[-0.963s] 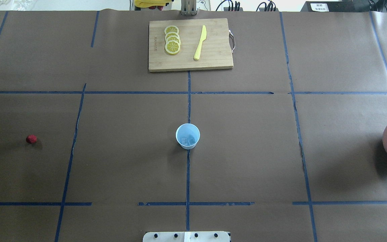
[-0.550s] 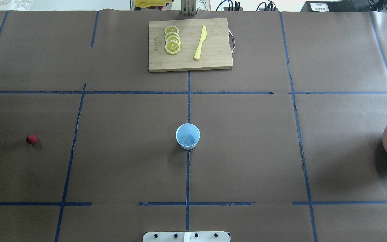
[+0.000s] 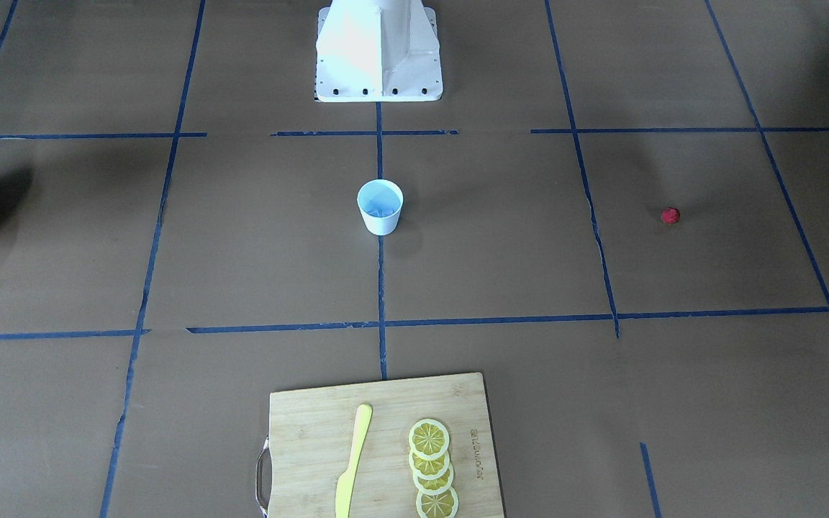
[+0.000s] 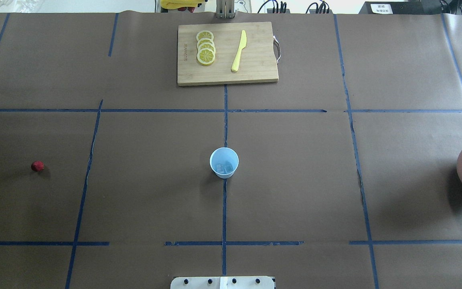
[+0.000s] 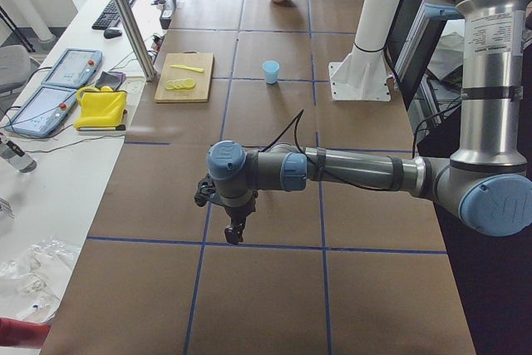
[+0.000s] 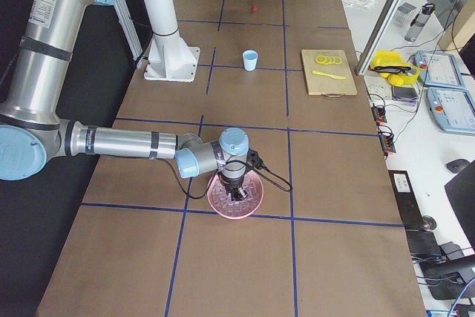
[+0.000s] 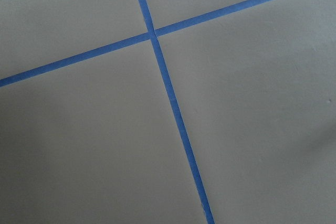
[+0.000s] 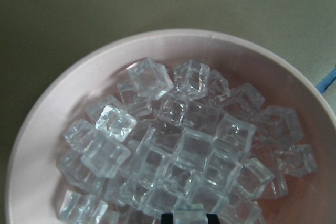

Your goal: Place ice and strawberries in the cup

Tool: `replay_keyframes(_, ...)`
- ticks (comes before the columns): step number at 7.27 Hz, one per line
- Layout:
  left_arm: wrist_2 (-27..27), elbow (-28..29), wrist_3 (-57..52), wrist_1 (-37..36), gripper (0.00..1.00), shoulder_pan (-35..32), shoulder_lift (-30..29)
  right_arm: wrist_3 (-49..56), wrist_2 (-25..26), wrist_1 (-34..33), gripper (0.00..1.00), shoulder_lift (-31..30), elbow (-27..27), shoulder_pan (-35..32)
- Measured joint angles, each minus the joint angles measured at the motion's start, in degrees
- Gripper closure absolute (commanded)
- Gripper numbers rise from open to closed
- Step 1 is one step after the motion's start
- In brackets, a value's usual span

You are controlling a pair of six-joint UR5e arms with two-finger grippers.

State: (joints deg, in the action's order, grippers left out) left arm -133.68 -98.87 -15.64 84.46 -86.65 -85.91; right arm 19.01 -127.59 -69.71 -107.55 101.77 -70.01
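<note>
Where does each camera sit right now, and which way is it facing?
Front: across the table, facing the robot; shows its base, cup, strawberry.
Overhead: behind the robot, looking forward; base edge near, cutting board far.
Left side: table's left end; left arm near, left tool above bare table.
Right side: right end; right arm near, right tool over the bowl.
Left wrist: down at crossed tape; no body.
Right wrist: down into the bowl's ice.
Shared: front and overhead both show the cup, mirrored.
</note>
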Motion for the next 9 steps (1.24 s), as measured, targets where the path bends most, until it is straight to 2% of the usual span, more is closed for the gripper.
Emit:
replay_keyframes(2, 0.0, 0.0, 0.0, 0.0, 0.00, 0.0, 0.0, -11.2, -0.9, -4.2, 1.00, 1.2, 4.7, 0.0)
replay_keyframes(4, 0.0, 0.0, -0.1, 0.0, 0.00, 0.0, 0.0, -31.8, -3.7, -5.0, 1.00, 2.8, 8.8, 0.0)
replay_keyframes(6, 0.0, 0.0, -0.1, 0.0, 0.00, 0.0, 0.0, -49.2, -4.1, -5.4, 1.00, 6.0, 13.3, 2.8)
replay_keyframes(8, -0.6, 0.0, -0.2, 0.0, 0.00, 0.0, 0.0, -62.4, 0.7, -6.3, 1.00, 12.6, 14.5, 10.9)
replay_keyframes(9, -1.4, 0.0, -0.2, 0.0, 0.00, 0.0, 0.0, -68.4, 4.0, -8.8, 1.00, 17.4, 14.7, 15.7)
